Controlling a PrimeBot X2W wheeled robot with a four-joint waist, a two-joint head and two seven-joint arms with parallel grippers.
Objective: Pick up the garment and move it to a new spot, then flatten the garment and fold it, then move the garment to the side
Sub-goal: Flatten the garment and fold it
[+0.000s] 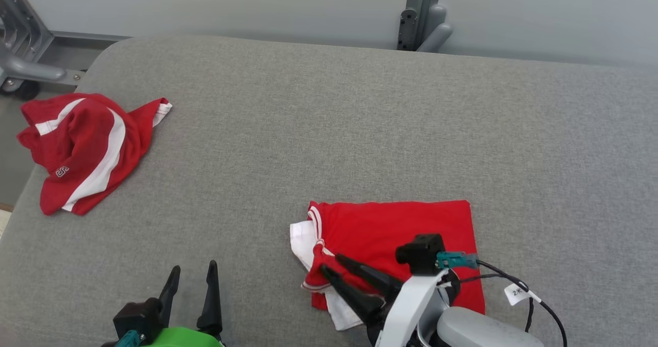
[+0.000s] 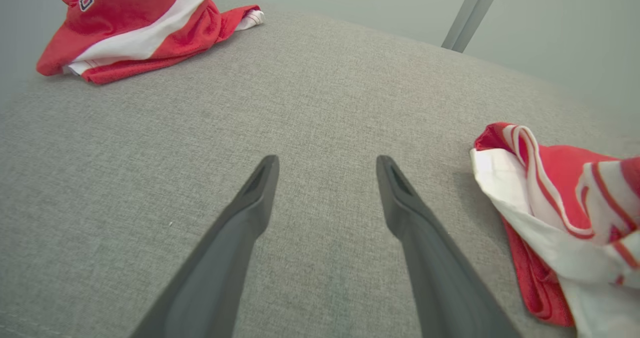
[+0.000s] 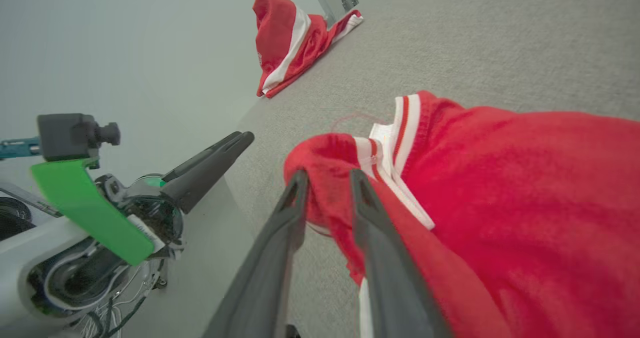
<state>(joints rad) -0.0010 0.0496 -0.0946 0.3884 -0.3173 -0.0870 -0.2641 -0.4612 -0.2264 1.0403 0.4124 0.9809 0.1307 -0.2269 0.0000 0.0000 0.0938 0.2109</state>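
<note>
Crumpled garment [image 1: 87,149]: one, red with white stripes, heaped at the far left, well apart from both grippers.
Left gripper [image 1: 194,268]: jaws wide, holding nothing, over the bare grey padded surface [image 1: 360,121] at the near left.
Folded garment [image 1: 396,229]: one, red, a neat rectangle, near and right of centre, with white trim at its left edge.
Right gripper [image 1: 331,263]: jaws narrow, just letting go of a bunched fold at that left edge.
Handling: light, soft and limp, so likely to sag and unfold. A grip through all layers at the edge seems best.
Count: two garments, two grippers.
</note>
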